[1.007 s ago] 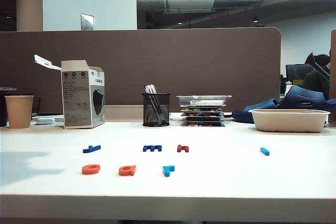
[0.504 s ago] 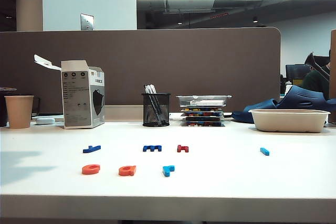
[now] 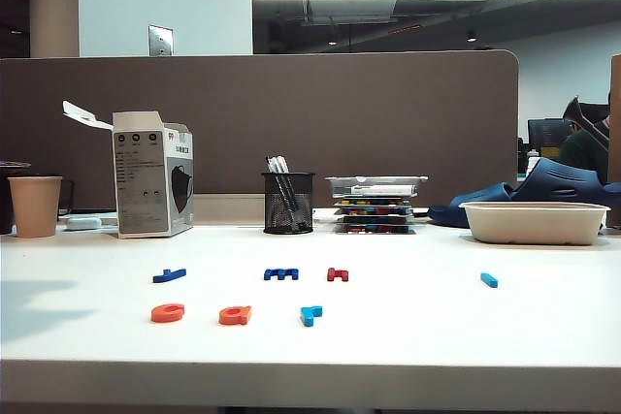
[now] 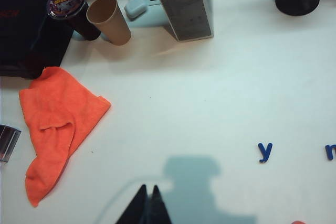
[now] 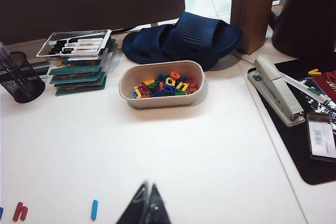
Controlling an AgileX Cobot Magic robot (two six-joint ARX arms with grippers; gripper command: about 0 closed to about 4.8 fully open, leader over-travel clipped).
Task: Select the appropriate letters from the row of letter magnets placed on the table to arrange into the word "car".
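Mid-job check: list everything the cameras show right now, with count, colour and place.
Flat plastic letter magnets: seven on the white table; front row two orange-red and one light blue; behind them dark blue y, dark blue m, dark red h, light blue bar.
Beige tray of mixed letters: one, back right.
Brown paper cup: one, back left.
Grey carton: one, beside cup.
Black mesh pen holder: one, centre back.
Orange cloth: one, far left.
Grey stapler: one, far right.
Left claw: shut, empty, above table.
Right claw: shut, empty.
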